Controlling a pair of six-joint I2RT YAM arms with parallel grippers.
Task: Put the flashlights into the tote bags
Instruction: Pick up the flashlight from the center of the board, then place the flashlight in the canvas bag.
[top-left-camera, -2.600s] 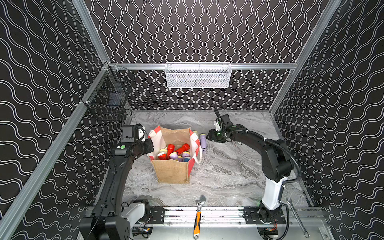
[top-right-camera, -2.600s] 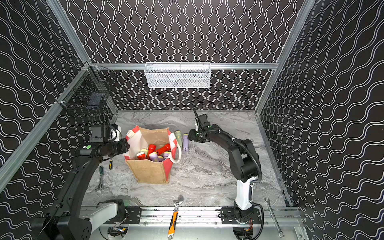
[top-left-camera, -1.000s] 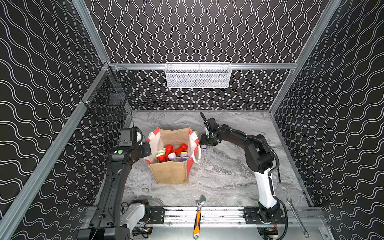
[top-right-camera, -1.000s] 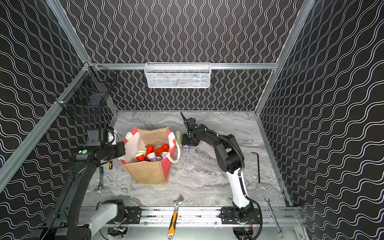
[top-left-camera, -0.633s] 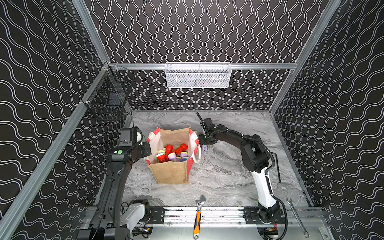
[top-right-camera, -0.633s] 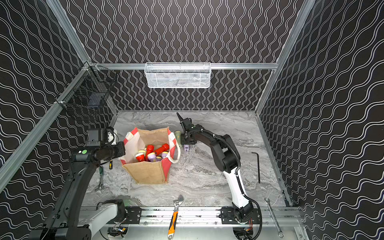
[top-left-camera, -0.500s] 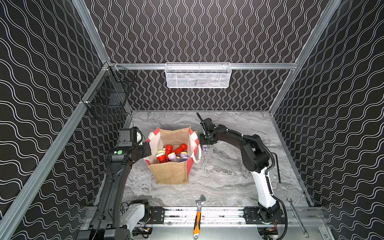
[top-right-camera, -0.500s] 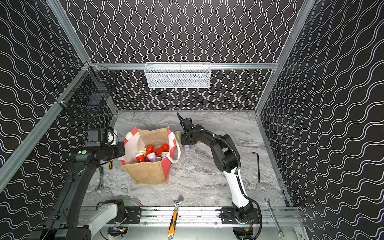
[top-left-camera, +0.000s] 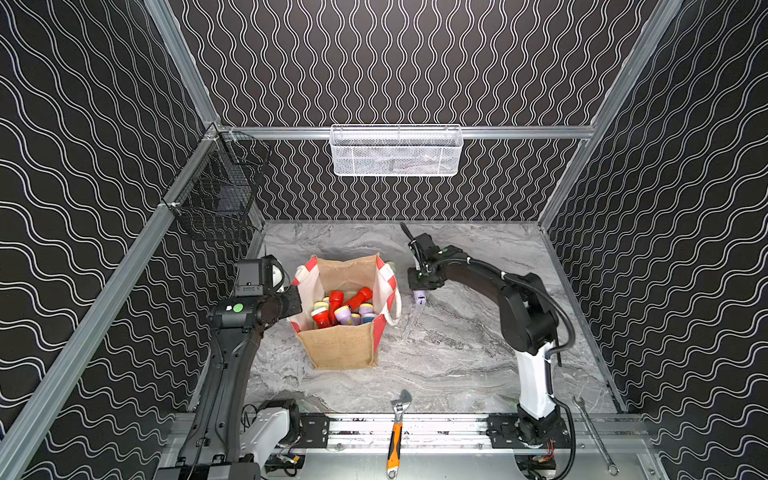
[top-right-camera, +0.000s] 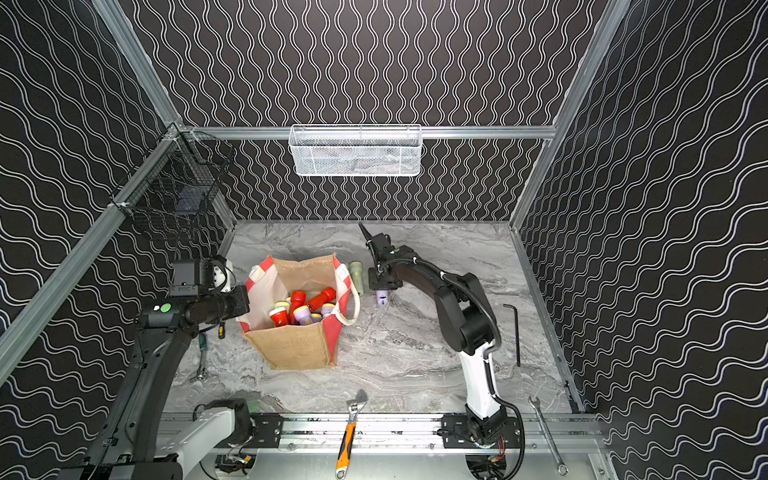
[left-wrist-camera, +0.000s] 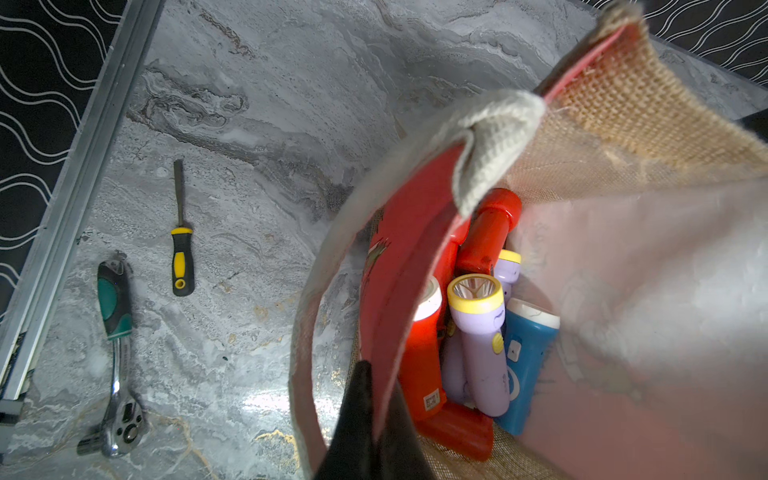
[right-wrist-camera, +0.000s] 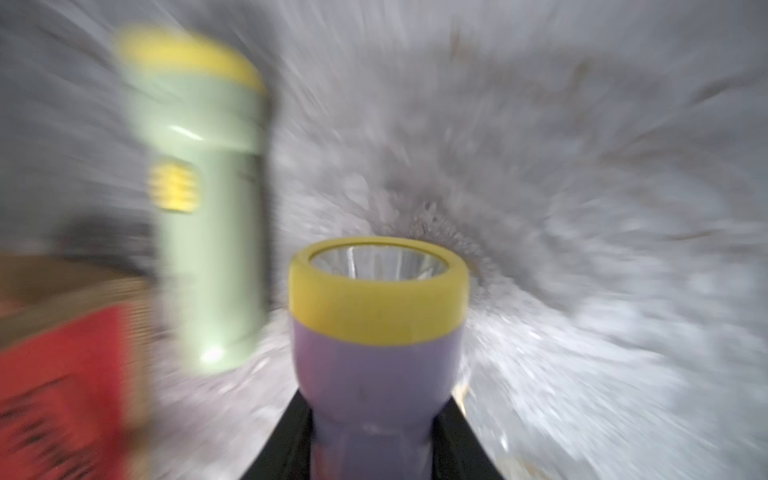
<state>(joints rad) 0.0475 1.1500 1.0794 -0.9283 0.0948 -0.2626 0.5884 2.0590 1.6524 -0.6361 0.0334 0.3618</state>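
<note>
The tote bag (top-left-camera: 340, 345) stands mid-bench (top-left-camera: 457, 353), with a heap of flashlights (top-left-camera: 332, 307) in it. The left pincer (left-wrist-camera: 380, 390) clamps the bag's left wall at the rim. Just right of the bag lies a loose flashlight (top-right-camera: 356, 272). Further right, a second flashlight (top-left-camera: 419, 297) sits in the right pincer (top-left-camera: 419, 289). Left of the bag are a ratchet (left-wrist-camera: 116, 353) and a screwdriver (left-wrist-camera: 180, 257) — and before it, on the front rail, an adjustable wrench (top-left-camera: 397, 428).

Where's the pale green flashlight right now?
In a top view the pale green flashlight lies on the table beside the tote bag, by its striped panel on the right arm's side, between the bag and the right gripper, which grips a lilac flashlight.
</note>
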